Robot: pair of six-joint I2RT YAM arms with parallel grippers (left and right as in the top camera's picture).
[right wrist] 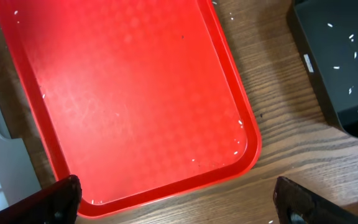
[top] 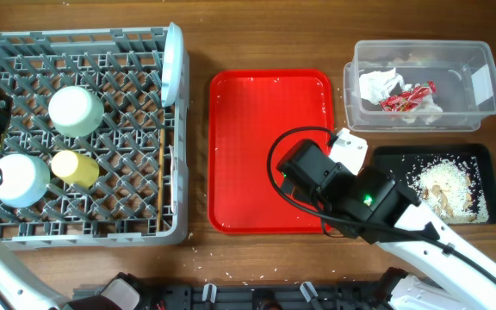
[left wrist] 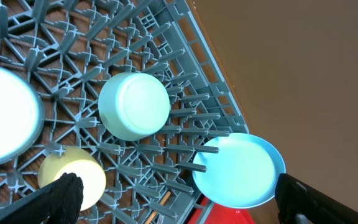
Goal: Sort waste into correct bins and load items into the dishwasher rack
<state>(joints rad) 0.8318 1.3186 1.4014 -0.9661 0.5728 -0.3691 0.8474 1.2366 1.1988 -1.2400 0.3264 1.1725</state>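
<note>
The grey dishwasher rack at the left holds two upturned pale bowls, a yellow cup, chopsticks and a white plate on edge at its right side. The clear tub holds the napkin and the red sachet wrapper. The black tray holds rice crumbs. My left gripper is open and empty above the rack, at its left end. My right gripper is open and empty over the red tray's near right corner. No fork shows clearly.
The red serving tray lies in the middle with a few rice grains on it, between the rack and the black tray. Loose grains dot the wooden table near its front edge. My right arm crosses from the front right.
</note>
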